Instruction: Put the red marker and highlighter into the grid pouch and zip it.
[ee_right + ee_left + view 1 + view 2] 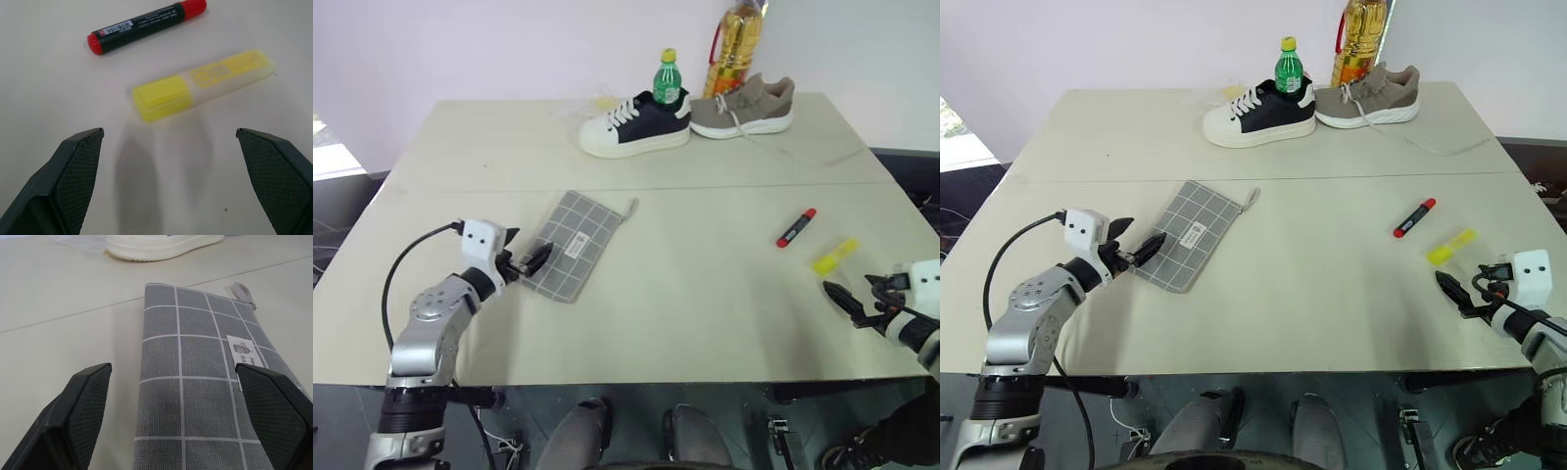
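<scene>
Both my pincers are spread wide with nothing in them. Right gripper (168, 183) hangs just short of the highlighter (200, 83), which lies on the table (705, 294) crosswise to my fingers, just ahead of the tips. The red marker (146, 24) sits a bit past it, roughly parallel, apart from it.

Left gripper (176, 416) is at the near end of the grid pouch (205, 387); one finger is over the fabric, the other over bare table beside it. The pouch lies flat, pull cord (242, 291) at the far end. I can't tell whether the zip is open.

Risks as I see them:
- The highlighter is round and lying sideways; if I close off-centre, it probably rolls or squirts toward the marker.
- Both pens sit near the table's right edge, so a nudge could send one off.
- The flat pouch has no lip to grab; pinching it likely drags or bunches it instead of opening the mouth.
- If the zip is shut, insertion fails outright.
</scene>
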Robot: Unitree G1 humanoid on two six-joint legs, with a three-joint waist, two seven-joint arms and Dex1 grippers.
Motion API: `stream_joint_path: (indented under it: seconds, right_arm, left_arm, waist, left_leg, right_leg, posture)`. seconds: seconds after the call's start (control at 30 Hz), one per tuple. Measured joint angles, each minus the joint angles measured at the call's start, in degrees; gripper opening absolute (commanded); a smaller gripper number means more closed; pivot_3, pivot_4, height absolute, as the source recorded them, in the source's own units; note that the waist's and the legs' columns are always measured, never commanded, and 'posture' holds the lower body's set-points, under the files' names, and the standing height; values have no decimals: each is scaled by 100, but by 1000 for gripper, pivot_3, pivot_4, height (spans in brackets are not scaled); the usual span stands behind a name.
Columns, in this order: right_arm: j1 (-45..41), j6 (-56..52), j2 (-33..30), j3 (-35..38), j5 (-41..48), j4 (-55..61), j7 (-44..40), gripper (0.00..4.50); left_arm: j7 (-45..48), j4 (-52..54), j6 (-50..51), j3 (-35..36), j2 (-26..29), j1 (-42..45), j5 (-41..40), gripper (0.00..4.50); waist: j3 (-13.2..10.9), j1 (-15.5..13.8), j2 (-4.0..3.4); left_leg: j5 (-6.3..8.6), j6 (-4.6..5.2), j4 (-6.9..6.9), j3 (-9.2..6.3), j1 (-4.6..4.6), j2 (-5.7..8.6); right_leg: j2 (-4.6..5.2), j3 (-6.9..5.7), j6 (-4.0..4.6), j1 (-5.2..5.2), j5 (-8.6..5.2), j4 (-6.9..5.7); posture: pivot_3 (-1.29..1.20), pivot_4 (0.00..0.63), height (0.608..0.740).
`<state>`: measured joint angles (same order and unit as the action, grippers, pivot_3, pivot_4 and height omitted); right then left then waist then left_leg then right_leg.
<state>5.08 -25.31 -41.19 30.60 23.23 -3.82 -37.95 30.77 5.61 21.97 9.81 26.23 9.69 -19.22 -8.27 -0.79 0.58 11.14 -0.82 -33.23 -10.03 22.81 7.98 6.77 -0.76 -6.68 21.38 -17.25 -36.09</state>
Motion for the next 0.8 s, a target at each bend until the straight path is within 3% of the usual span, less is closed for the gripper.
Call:
stream_joint_path:
  seconds: [0.4,0.53,0.8]
  right_arm:
    - [-641,-73,8,-404,73,70,-80,4500]
    - [-1411,-187,171,-1055,63,282,-164,4500]
    - [-3030,-163,1130,-2653,-139,104,-409,4500]
  left_arm:
    - [-170,77,-34,72,-251,-20,-71,4298]
    - [-425,368,-56,223,-385,-378,-109,4298]
    - [-1154,1059,-316,460,-609,-1301,189,4298]
  waist:
    - [-1,46,0]
    - [-4,54,6]
    - [-9,5,14]
  left_leg:
    - [3,5,1,27,-14,-12]
    - [6,7,2,41,-20,-28]
    - [8,9,5,46,-18,-33]
  right_leg:
    - [-2,14,-4,0,6,-2]
    - [-5,16,0,0,9,-1]
    - [-6,16,3,4,11,7]
  posture:
    - [0,150,740]
    - [0,150,740]
    - [0,150,740]
